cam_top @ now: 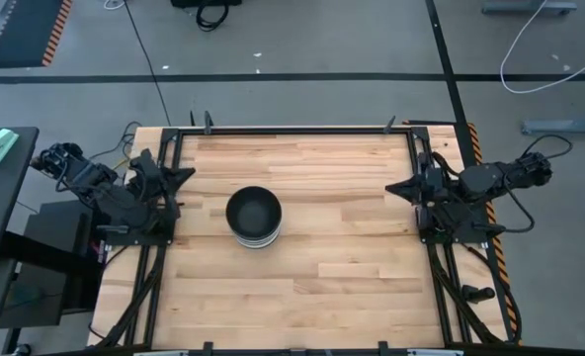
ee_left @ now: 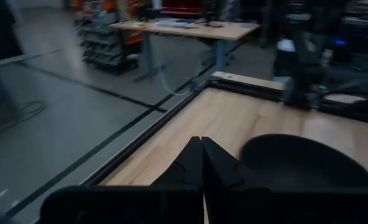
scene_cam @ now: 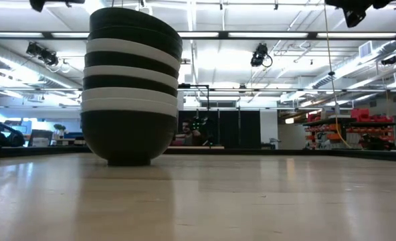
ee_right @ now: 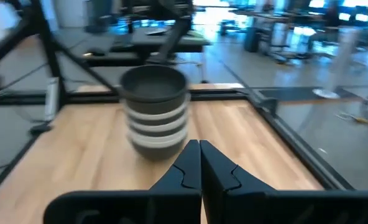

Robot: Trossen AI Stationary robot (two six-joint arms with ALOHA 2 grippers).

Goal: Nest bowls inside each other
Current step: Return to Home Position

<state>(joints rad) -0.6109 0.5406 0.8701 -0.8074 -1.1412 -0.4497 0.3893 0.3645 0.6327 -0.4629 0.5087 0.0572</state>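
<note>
The bowls stand as one nested stack (cam_top: 253,218) near the middle of the table, its bottom bowl resting on the wood. The low view shows black and white bowls alternating in the stack (scene_cam: 131,87); the right wrist view shows the stack (ee_right: 155,109) with a black bowl on top. The left wrist view catches the stack's black rim (ee_left: 308,165). My left gripper (cam_top: 187,176) is moving at the table's left edge, shut (ee_left: 201,158). My right gripper (cam_top: 395,188) is moving at the right edge, shut (ee_right: 199,162). Neither touches the stack.
A dark metal frame (cam_top: 292,130) runs around the wooden table. Bare wood (cam_top: 322,287) lies on every side of the stack. Beyond the table the low view shows a workshop with a person (scene_cam: 186,130) far behind.
</note>
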